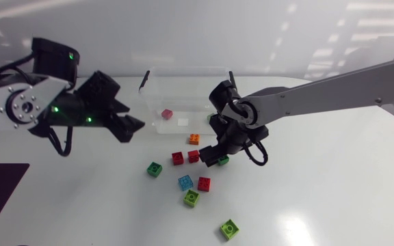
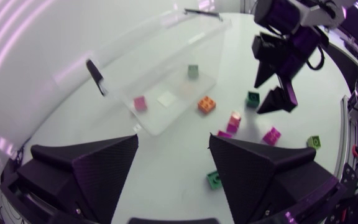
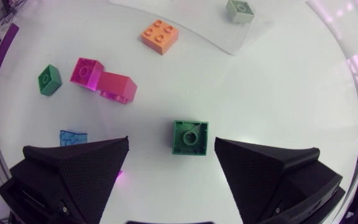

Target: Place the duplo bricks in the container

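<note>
Right claw, fingers apart, hangs over a green brick; left claw, likewise apart, beside the container by the table's far edge.

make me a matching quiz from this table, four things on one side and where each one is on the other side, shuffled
Things:
1. pink brick
2. orange brick
3. blue brick
4. right gripper

Places:
a. on the table just outside the container
b. over a green brick that sits between its open fingers
c. inside the container
d. farther from the container, next to a red brick and a light green brick

Pairs: 1-c, 2-a, 3-d, 4-b
</note>
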`<action>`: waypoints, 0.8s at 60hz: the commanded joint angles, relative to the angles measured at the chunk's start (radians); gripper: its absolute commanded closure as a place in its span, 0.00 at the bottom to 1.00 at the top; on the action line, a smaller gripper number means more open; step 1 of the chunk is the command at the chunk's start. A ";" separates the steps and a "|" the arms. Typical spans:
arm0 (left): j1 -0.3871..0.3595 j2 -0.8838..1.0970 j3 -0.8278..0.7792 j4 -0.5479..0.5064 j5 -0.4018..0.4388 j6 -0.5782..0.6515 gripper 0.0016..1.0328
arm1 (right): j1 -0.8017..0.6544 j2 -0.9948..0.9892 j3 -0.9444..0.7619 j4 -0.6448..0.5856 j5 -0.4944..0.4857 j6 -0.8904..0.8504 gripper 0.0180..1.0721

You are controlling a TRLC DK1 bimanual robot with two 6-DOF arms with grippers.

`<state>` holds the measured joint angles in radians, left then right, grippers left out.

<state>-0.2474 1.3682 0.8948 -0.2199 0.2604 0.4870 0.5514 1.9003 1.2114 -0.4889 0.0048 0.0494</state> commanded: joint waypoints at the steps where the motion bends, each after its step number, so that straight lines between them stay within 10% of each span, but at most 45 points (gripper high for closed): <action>1: -0.021 0.008 -0.079 -0.006 0.008 0.035 0.22 | -0.015 0.042 -0.018 0.027 0.011 0.015 0.09; 15: -0.026 0.104 -0.123 0.008 0.008 0.055 0.22 | -0.028 0.082 -0.018 0.078 0.017 0.009 0.27; 33: -0.089 0.275 -0.099 0.014 0.010 0.055 0.22 | -0.048 0.106 -0.052 0.121 0.020 -0.020 0.91; 48: -0.119 0.373 -0.039 0.016 -0.007 0.041 0.22 | -0.056 -0.106 -0.087 0.010 0.029 -0.026 0.94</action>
<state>-0.3565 1.6989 0.8204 -0.2096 0.2558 0.5243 0.4980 1.8942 1.1366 -0.4446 0.0246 0.0296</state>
